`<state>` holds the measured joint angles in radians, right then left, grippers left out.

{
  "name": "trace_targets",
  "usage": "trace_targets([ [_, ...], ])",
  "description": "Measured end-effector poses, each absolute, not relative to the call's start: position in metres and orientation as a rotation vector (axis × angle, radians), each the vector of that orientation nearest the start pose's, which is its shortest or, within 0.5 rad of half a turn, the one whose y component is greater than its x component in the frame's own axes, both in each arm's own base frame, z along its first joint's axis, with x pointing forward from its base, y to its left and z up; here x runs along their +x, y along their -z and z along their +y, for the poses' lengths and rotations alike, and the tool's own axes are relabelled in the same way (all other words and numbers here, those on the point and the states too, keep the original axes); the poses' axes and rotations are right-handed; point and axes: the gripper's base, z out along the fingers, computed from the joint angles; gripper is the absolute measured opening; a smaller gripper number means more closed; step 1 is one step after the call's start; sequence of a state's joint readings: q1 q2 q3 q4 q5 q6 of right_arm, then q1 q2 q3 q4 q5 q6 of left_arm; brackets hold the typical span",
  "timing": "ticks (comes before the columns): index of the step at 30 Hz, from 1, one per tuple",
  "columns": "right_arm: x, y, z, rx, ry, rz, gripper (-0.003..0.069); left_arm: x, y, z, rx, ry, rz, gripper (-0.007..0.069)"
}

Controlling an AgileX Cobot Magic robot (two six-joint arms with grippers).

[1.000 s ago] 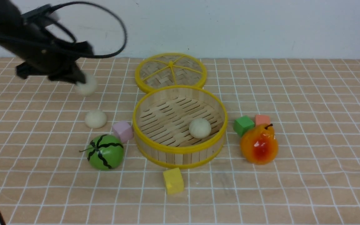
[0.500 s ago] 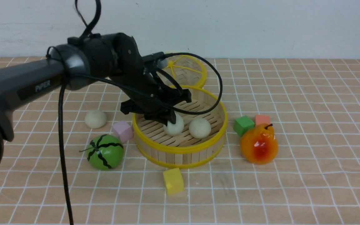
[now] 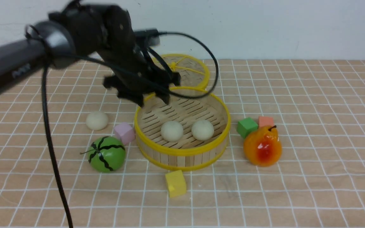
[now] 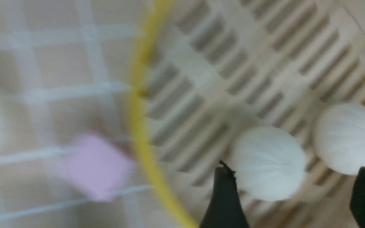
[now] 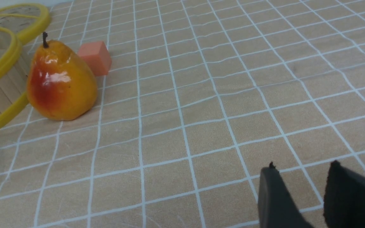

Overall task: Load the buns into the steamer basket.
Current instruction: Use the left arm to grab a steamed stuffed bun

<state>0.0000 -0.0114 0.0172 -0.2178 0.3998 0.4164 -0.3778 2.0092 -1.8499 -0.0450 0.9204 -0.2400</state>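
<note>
The tan, grid-lined counter [image 3: 322,104] carries the steamer basket [image 3: 182,158] at centre and a woven lid [image 3: 188,77] behind it. Left lie one bun [image 3: 97,120], a pink cube [image 3: 124,133] and a watermelon ball [image 3: 106,154]. A yellow cube [image 3: 176,183] lies near. A green cube [image 3: 246,127], an orange cube [image 3: 266,121] and a pear [image 3: 262,146] lie right.

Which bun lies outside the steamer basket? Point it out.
The bun on the table beside the pink cube; the other two buns sit inside the steamer basket.
</note>
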Motion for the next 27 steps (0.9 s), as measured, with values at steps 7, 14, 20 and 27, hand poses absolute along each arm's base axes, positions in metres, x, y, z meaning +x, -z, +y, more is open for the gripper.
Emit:
trace_targets([
  [7, 0.052, -0.173, -0.008, 0.259, -0.069, 1.862, 0.0241, 0.442, -0.298, -0.108, -0.082, 0.034, 2.575, 0.0501],
  [14, 0.052, -0.173, -0.008, 0.259, -0.069, 1.862, 0.0241, 0.467, -0.26, -0.063, -0.273, 0.026, 2.612, 0.0456],
  [20, 0.052, -0.173, -0.008, 0.259, -0.069, 1.862, 0.0241, 0.481, -0.226, -0.058, -0.342, 0.099, 2.638, 0.0379],
  [27, 0.052, -0.173, -0.008, 0.259, -0.069, 1.862, 0.0241, 0.491, -0.198, -0.061, -0.354, 0.127, 2.649, 0.0299],
])
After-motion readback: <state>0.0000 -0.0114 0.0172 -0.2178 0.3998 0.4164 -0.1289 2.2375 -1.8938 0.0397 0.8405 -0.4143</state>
